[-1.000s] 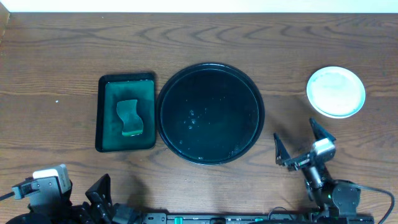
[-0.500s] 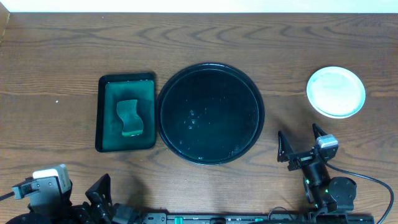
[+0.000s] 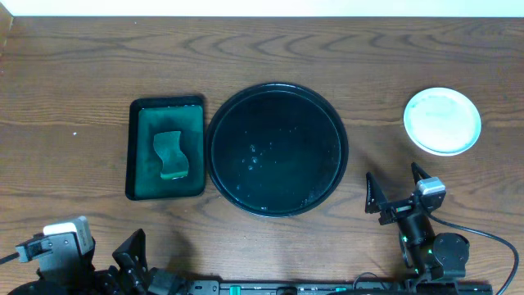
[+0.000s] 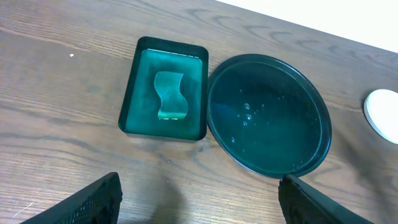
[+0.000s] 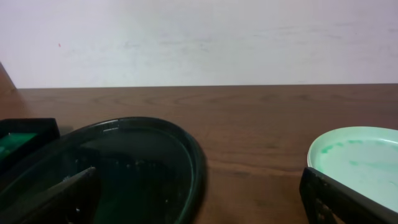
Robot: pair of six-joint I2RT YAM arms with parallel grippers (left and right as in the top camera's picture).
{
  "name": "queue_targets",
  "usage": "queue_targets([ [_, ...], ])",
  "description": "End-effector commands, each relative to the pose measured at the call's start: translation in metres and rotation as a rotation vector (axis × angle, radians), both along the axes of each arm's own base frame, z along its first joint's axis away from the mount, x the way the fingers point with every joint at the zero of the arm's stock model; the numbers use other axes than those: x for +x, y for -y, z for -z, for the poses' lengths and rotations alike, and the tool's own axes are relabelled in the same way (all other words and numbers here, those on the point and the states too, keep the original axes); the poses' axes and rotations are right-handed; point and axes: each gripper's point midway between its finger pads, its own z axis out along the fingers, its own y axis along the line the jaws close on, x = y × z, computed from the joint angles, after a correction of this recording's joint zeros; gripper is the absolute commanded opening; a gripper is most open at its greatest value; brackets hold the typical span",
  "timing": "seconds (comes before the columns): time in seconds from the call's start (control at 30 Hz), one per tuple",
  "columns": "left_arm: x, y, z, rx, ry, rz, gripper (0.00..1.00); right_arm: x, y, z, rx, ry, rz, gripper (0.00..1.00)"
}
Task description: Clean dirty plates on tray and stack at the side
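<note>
**Black tray empty, plates at the far right, both grippers open near the table's front edge**

Seen from above, a brown wooden table [image 3: 82,65] holds three groups of things in a row. In the middle is the tray [image 3: 311,123], round, glossy and black. No plate is on it, only a few droplets [image 3: 254,156] of water. Touching or almost touching its left rim is a green tray [image 3: 139,176], rectangular, with a green sponge [image 3: 169,154] lying in it.

The plates [image 3: 442,120] sit on bare wood well to the right of the tray, apart from it. From above they read as one pale round disc, so how many are stacked there cannot be told. The right wrist camera shows the top one as pale mint with faint green smears on its face.

The right gripper [image 3: 395,187] hangs near the front edge, between the tray and the plates, with its jaws spread wide and nothing in them. The plates lie ahead of it and to its right. Being round, they have no long axis, so any rim edge would serve for a grasp.

The left gripper [image 4: 199,180] is at the front left corner, also wide and empty, facing the green tray and the tray. The plates are far across the table from it, so the right arm is clearly the nearer one.

With the tray bare and the plates at the side, the task looks nearly or fully done, though the smears suggest the top plate may want another wipe.
</note>
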Motion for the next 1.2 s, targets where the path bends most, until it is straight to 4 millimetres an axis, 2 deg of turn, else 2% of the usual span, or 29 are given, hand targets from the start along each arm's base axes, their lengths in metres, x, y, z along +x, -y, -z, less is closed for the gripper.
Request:
queue_targets([
  [0.0,0.001,0.0,0.0,0.001,-0.003,0.003,0.81,0.0,-0.001,0.001,0.01,-0.004,-0.001,0.99],
  [0.87,0.0,0.0,0.0,0.001,-0.004,0.003,0.81,0.0,-0.001,0.001,0.01,-0.004,-0.001,0.99],
  [1.0,0.011,0.001,-0.005,-0.003,0.034,-0.011,0.81,0.0,-0.001,0.001,0.01,-0.004,-0.001,0.99],
  [1.17,0.027,-0.007,-0.011,-0.012,0.119,-0.114,0.81,0.0,-0.001,0.001,0.01,-0.004,-0.001,0.99],
])
